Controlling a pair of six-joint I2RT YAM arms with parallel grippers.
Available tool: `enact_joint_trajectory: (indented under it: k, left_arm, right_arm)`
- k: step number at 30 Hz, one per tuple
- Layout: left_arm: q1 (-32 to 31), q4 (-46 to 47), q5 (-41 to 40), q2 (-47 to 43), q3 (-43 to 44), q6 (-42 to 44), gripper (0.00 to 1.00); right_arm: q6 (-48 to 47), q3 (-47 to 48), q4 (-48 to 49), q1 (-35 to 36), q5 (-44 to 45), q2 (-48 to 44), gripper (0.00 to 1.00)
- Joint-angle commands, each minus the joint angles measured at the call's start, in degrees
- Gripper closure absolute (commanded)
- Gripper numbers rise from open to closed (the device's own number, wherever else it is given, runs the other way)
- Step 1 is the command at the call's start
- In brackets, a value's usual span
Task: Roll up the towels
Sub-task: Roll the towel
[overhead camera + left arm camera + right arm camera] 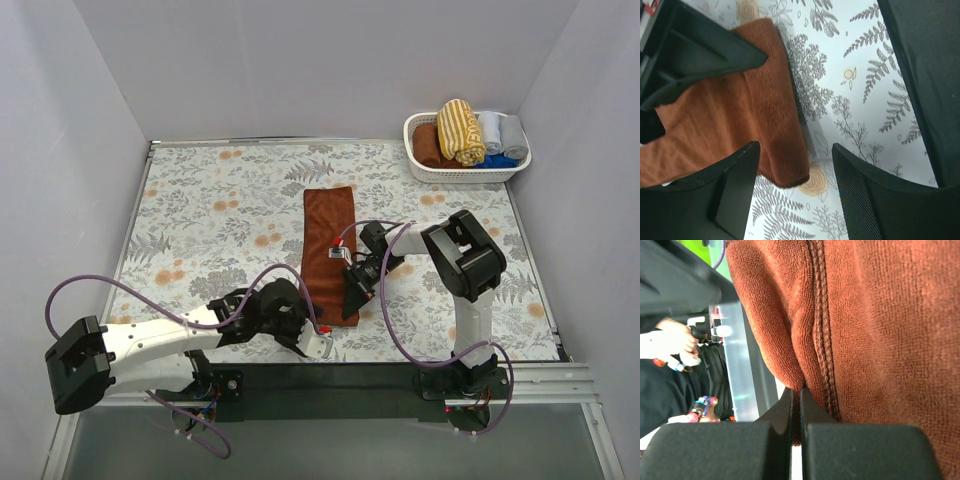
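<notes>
1. My left end effector stands spread at the near edge of the desk. The near corner of the rust-brown towel lies on the desk between its fingers. I cannot tell whether either finger touches the cloth.
2. My right end effector is pressed together, pinching a fold of the towel's stitched hem. The fold is at the towel's near right side, just beside the left end effector.
3. The towel's long axis runs near to far, between my two arms. Its near end is bunched at the pinch, and its far end lies flat, pointing at the back wall.
4. A white basket sits in the far right corner, well apart from both end effectors. The yellow striped towel lies in it, rolled, among brown, grey and blue rolls.
</notes>
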Motion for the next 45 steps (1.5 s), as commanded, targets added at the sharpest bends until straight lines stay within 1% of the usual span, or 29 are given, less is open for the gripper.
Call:
enact_joint_trajectory:
  k: [1, 3, 7, 10, 12, 15, 16, 19, 20, 22, 23, 24, 25, 26, 27, 29, 30, 32, 34, 35, 37, 38, 39, 41, 42, 45]
  left_arm:
    - [-2.9, 9.1, -4.4, 1.7, -1.6, 3.6, 0.44]
    - [-4.4, 12.3, -4.7, 2.8, -2.9, 3.9, 0.44]
    - [-5.0, 17.0, -6.2, 6.8, -4.0, 4.4, 0.46]
    - [-5.0, 18.3, -8.3, 11.6, -3.7, 3.8, 0.47]
    - [-5.0, 18.0, -8.8, 14.6, -3.2, 2.3, 0.50]
    - [-5.0, 17.0, -7.7, 15.8, -3.0, 0.2, 0.58]
    - [-5.0, 16.8, -7.1, 15.8, -2.9, -0.4, 0.63]
    - [-5.0, 14.9, -6.5, 16.8, -2.4, -2.5, 0.74]
    - [-4.7, 14.4, -6.4, 17.2, -1.8, -3.4, 0.80]
    - [-3.8, 8.7, -2.9, 19.1, 0.5, -5.7, 0.88]
    - [-1.7, 6.4, -0.1, 19.4, 2.9, -6.7, 0.93]
    - [-0.2, 1.8, 5.9, 19.6, 3.9, -7.4, 0.94]
    - [0.9, -0.1, 8.4, 19.8, 4.5, -8.3, 0.96]
    - [2.7, -1.2, 9.7, 19.7, 5.3, -8.6, 0.97]
    - [3.4, -3.1, 12.2, 19.8, 5.7, -8.5, 0.97]
    - [6.0, -5.5, 14.9, 21.2, 7.4, -6.7, 1.00]
    - [7.0, -8.6, 16.8, 22.1, 9.6, -5.9, 1.00]
    - [9.6, -12.8, 22.3, 25.0, 11.6, -4.3, 1.00]
    - [10.8, -15.0, 26.5, 26.7, 14.1, -3.6, 1.00]
    - [11.6, -17.1, 27.8, 28.3, 14.8, -2.7, 1.00]
    - [12.3, -19.0, 30.1, 30.2, 17.3, -2.4, 1.00]
    - [13.1, -21.4, 32.7, 31.4, 18.3, -2.1, 1.00]
    - [13.4, -22.2, 33.6, 33.7, 19.2, -1.6, 1.00]
    - [15.1, -26.0, 37.1, 36.8, 22.9, -1.1, 1.00]
    - [15.6, -27.3, 38.1, 40.2, 24.3, -0.5, 1.00]
    - [18.3, -31.7, 41.5, 45.5, 28.5, 0.8, 1.00]
  right_arm:
    - [0.0, 1.4, -0.1, -0.5, 1.7, 1.7, 0.99]
    - [0.6, 1.6, -0.1, -1.2, 1.4, 2.5, 0.99]
    - [1.0, 2.0, -0.4, -2.1, 0.3, 3.6, 0.99]
    - [0.8, 2.0, -0.3, -2.1, -0.3, 3.8, 0.99]
    - [0.7, 2.1, -0.3, -2.2, -0.1, 3.9, 0.99]
    - [0.7, 2.3, -0.5, -2.1, 0.5, 3.9, 0.99]
    - [0.7, 2.4, -0.5, -2.2, 0.6, 4.0, 0.99]
    - [0.7, 2.6, -0.7, -2.1, 1.3, 4.5, 0.99]
    - [0.7, 3.0, -0.7, -2.1, 1.6, 4.4, 0.99]
    - [0.6, 3.7, -1.2, -2.1, 3.3, 3.7, 0.99]
    - [0.2, 4.0, -1.3, -2.4, 3.8, 3.2, 0.96]
    - [0.1, 4.6, -1.5, -2.6, 4.6, 1.8, 0.88]
    - [-0.1, 4.9, -1.4, -2.8, 6.1, 0.9, 0.85]
    - [-0.3, 5.1, -1.6, -3.6, 6.7, 0.1, 0.82]
    - [-0.4, 5.6, -1.6, -4.1, 7.2, -1.7, 0.71]
    - [-0.6, 5.6, -1.4, -6.0, 9.2, -3.8, 0.63]
    - [-0.8, 5.5, -1.4, -6.6, 9.9, -5.6, 0.56]
    - [-0.8, 5.5, -1.7, -8.9, 11.9, -7.3, 0.50]
    - [-1.1, 5.1, -1.8, -11.9, 13.2, -10.7, 0.44]
    - [-1.4, 5.0, -1.9, -13.0, 13.4, -13.7, 0.41]
    - [-2.9, 4.6, -1.7, -15.4, 14.3, -17.4, 0.41]
    - [-3.5, 3.9, -1.6, -15.7, 15.0, -19.3, 0.41]
    - [-4.3, 3.6, -1.6, -15.7, 15.8, -23.4, 0.41]
    - [-5.3, 1.7, -0.2, -15.7, 17.1, -27.6, 0.41]
    - [-5.4, 0.8, 0.4, -15.7, 17.4, -31.6, 0.41]
    - [-5.9, -3.1, 2.3, -14.3, 19.8, -38.1, 0.42]
